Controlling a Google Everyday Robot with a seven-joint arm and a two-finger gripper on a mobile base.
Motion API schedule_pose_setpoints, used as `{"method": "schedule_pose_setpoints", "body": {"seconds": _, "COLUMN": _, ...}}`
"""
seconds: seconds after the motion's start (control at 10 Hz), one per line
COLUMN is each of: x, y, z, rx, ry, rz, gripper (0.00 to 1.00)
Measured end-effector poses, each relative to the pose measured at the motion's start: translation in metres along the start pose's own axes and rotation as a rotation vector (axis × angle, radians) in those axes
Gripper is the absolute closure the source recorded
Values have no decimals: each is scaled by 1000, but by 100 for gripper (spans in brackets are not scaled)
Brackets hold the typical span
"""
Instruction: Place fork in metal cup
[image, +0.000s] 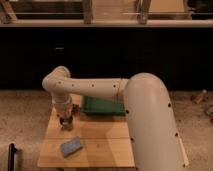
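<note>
**Q:** Where does the gripper stand?

**A:** The gripper (65, 122) points straight down over the left part of the wooden table (107, 142). It ends the white arm (145, 115), which reaches in from the lower right, bends at an elbow on the left and drops to the wrist. Whether the tip touches the tabletop cannot be determined.

**Q:** Is it wide, narrow, or holding something?

**A:** That cannot be told. The tip appears only as a dark mass beneath the pale wrist, and whether it grips anything cannot be seen.

**Q:** And the metal cup?

**A:** A small dark-and-grey object, taken here as the metal cup (75, 108), stands on the table just beneath the gripper. It is directly below the wrist in the view, at the gripper's tip. It lies to the left of the green tray (102, 106) and nearer the camera. The cup is beneath the gripper, not beside it; whether cup and wrist touch cannot be determined.

**Q:** What else is on the table?

**A:** A flat blue-grey sponge (71, 146) lies near the front edge, nearer the camera than the gripper and apart from it. The tray lies at the back of the table, partly covered by the arm.
</note>
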Motion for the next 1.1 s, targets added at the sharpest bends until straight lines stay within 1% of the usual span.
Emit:
{"method": "schedule_pose_setpoints", "body": {"seconds": 0.1, "x": 0, "y": -1, "z": -1, "rx": 1, "ry": 0, "rz": -1, "gripper": 20}}
{"method": "schedule_pose_setpoints", "body": {"seconds": 0.8, "x": 3, "y": 0, "z": -8, "rx": -9, "ry": 1, "rz": -8, "gripper": 20}}
{"method": "schedule_pose_setpoints", "body": {"seconds": 0.9, "x": 3, "y": 2, "z": -10, "rx": -10, "ry": 5, "rz": -8, "gripper": 20}}
{"method": "schedule_pose_setpoints", "body": {"seconds": 1.1, "x": 5, "y": 5, "z": -16, "rx": -2, "ry": 31, "rz": -8, "gripper": 20}}
